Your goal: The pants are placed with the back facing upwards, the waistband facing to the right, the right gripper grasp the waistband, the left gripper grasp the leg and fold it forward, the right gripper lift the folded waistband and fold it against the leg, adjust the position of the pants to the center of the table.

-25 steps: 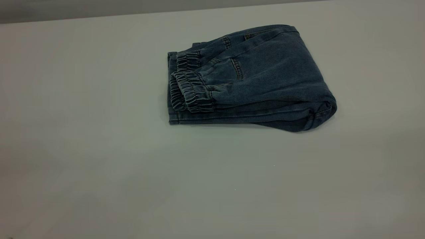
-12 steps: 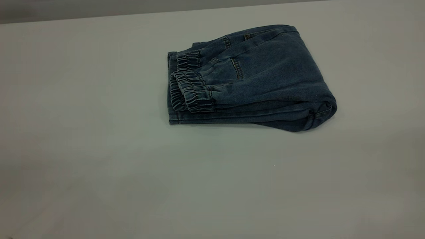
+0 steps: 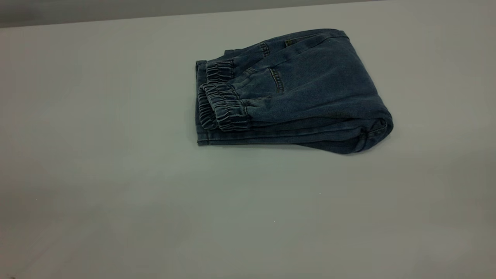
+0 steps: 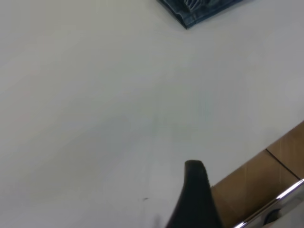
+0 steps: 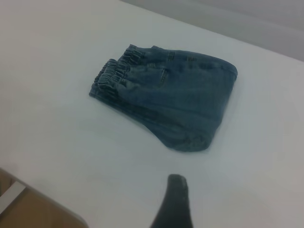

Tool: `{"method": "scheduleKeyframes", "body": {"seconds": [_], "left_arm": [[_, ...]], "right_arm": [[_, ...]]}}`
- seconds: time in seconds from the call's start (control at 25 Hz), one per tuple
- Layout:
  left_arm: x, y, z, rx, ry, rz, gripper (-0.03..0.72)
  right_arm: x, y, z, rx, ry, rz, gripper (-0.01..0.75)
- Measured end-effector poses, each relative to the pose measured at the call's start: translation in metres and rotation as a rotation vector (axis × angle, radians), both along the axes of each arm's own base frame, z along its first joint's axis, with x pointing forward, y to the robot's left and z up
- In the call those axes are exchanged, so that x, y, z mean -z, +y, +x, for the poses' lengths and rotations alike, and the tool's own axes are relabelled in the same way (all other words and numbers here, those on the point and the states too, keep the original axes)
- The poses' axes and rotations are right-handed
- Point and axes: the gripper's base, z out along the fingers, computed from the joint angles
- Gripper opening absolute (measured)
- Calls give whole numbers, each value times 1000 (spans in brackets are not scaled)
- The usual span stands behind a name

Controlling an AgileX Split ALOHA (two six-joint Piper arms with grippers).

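Only one dark fingertip of each gripper showed, each in its own wrist view, so whether either was spread or pressed together could not be told. Neither arm appeared in the exterior view. Left gripper (image 4: 192, 199) hung above the bare table (image 3: 116, 174), close to its edge, with a wooden surface (image 4: 256, 185) and a shiny metal rail (image 4: 280, 199) just past that edge. Right gripper (image 5: 175, 202) also sat pulled back over bare tabletop near an edge, holding nothing.

Table surface was matte, pale grey, smooth. Farther off lay the pants (image 3: 294, 93): dark blue denim, folded into a compact thick bundle, flat on the table, toward the far side and a bit right of centre in the exterior view. Gathered elastic cuffs (image 3: 224, 108) stacked at the bundle's left end; rounded fold at its right end; stitched pocket seam on top. Pants lay well apart from both grippers; only a corner (image 4: 190, 12) reached into the left wrist view.
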Motion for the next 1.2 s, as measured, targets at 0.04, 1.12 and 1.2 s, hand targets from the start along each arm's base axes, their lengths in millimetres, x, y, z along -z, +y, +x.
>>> {"method": "scheduleKeyframes", "body": {"seconds": [0.04, 1.12, 1.2], "left_arm": [[0, 0, 0, 0, -1, 1, 505], [-6, 24, -31, -515, -225, -65, 505], [-6, 24, -35, -539, -251, -70, 505]], "right_arm": [[0, 0, 0, 0, 0, 0, 556], [0, 1, 1, 77, 2, 5, 556], [0, 2, 1, 120, 2, 5, 556]]}}
